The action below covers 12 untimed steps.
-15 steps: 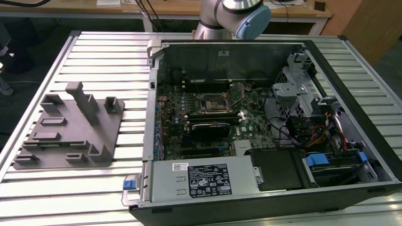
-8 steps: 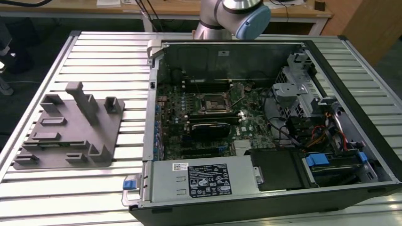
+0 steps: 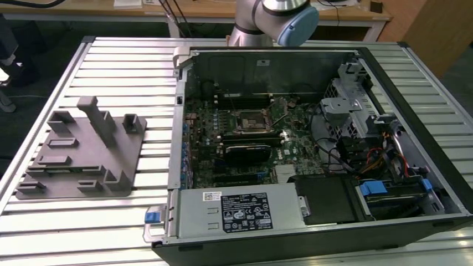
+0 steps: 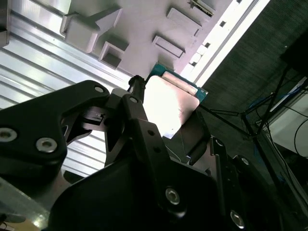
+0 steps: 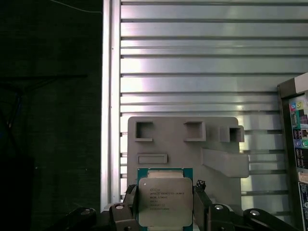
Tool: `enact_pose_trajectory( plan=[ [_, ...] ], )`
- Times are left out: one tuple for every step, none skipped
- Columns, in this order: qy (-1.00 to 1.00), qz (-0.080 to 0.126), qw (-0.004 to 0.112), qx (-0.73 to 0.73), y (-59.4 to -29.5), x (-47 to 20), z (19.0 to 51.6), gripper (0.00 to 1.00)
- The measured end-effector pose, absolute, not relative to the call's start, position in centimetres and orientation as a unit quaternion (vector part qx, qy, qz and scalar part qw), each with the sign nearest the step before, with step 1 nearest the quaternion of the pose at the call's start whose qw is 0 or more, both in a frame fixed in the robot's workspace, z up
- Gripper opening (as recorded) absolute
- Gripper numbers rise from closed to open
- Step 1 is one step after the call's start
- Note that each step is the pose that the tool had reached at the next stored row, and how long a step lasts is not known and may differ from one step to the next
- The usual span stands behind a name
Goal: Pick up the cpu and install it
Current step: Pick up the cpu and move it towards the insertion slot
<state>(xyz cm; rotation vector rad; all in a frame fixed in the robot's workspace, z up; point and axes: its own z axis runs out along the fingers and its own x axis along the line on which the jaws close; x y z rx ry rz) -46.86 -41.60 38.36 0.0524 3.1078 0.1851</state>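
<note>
the gripper [image 5: 165,195] was clenched on the cpu [image 5: 165,206]. in the first wrist view one black finger [image 5: 200,192] pressed against each of two opposite edges of the chip. the cpu's grey metal top plate faced that camera, with a thin green rim showing around it. in the second wrist view the same chip [image 4: 169,103] sat between the black linkages, its top washed out by glare.

behind the cpu lay the grey plastic block [image 5: 192,144], with its square pockets and raised tabs, flat on the slatted metal table [image 5: 192,62]. the chip seemed to hang clear of the block rather than rest on it, though neither wrist view made that gap plain.

in the exterior view the block [image 3: 81,158] lay on the table [image 3: 118,61] toward the exterior view's left, just beside the open computer case [image 3: 414,138]. the case lay on its side with the motherboard exposed. the square black-framed socket [image 3: 251,121] sat near the middle of the board (above a dark card slotted in across it). the arm [image 3: 277,22] rose from beyond the far edge of the case. one edge of the case [image 5: 294,144] also showed in the first wrist view, apart from the block.
</note>
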Motion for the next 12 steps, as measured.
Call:
enact_pose_trajectory(
  plan=[
    [0.998, 0.059, 0.014, 0.017, -41.6, -46.8, 38.37, 0.54],
    [0.998, 0.059, 0.014, 0.017, -41.59, -46.76, 38.37, 0.54],
    [0.998, 0.059, 0.014, 0.017, -41.59, -46.71, 38.37, 0.54],
    [0.998, 0.059, 0.014, 0.017, -41.59, -46.67, 38.37, 0.54],
    [0.998, 0.059, 0.014, 0.017, -41.59, -46.62, 38.37, 0.54],
    [0.998, 0.059, 0.014, 0.017, -41.59, -46.59, 38.37, 0.54],
    [0.998, 0.059, 0.014, 0.017, -41.59, -46.56, 38.36, 0.54],
    [0.998, 0.059, 0.014, 0.017, -41.59, -46.53, 38.36, 0.54],
    [0.998, 0.059, 0.014, 0.017, -41.59, -46.5, 38.36, 0.54],
    [0.998, 0.059, 0.014, 0.017, -41.59, -46.47, 38.37, 0.54],
    [0.998, 0.059, 0.014, 0.017, -41.59, -46.44, 38.36, 0.54],
    [0.998, 0.059, 0.014, 0.017, -41.59, -46.4, 38.36, 0.54]
  ],
)
